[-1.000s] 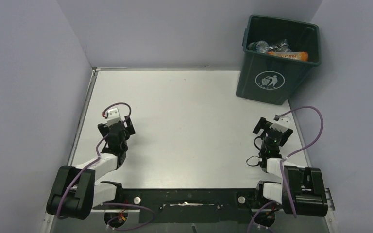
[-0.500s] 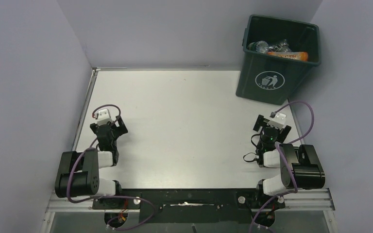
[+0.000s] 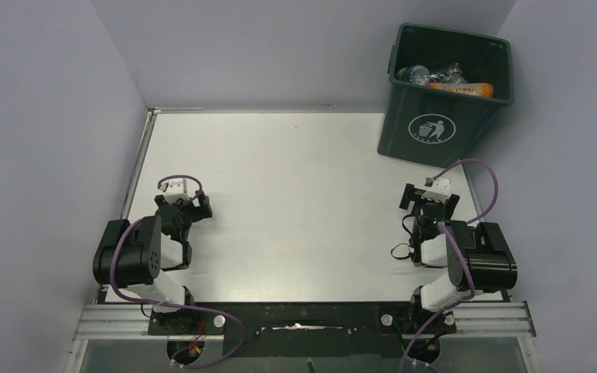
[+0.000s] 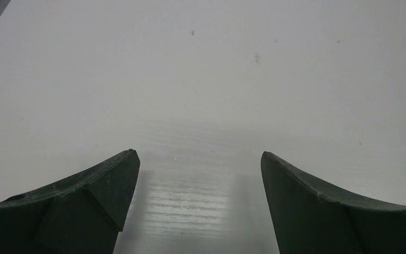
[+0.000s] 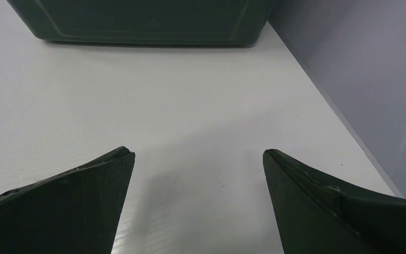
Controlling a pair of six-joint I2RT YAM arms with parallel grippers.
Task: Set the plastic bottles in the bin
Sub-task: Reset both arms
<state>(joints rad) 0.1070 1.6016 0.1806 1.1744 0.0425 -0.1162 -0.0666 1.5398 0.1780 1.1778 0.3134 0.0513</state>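
The dark green bin (image 3: pixel 445 101) stands at the table's far right corner, its white litter-person symbol facing me. Plastic bottles (image 3: pixel 435 76) lie inside it, mostly clear, with one orange bottle (image 3: pixel 462 88) on top. No bottle shows on the table. My left gripper (image 3: pixel 192 203) is open and empty, low over the table at the near left; it also shows in the left wrist view (image 4: pixel 198 159). My right gripper (image 3: pixel 431 196) is open and empty at the near right; the right wrist view (image 5: pixel 198 154) shows the bin's base (image 5: pixel 137 21) ahead of it.
The white table (image 3: pixel 295 186) is walled by grey panels at the left, back and right. Its right edge meets the wall (image 5: pixel 359 79) close to my right gripper. Both arms are folded back near their bases at the near edge.
Both grippers have moved only a little. The left gripper has dropped toward the near left and the right gripper has moved slightly left and forward. Both stayed open and empty.
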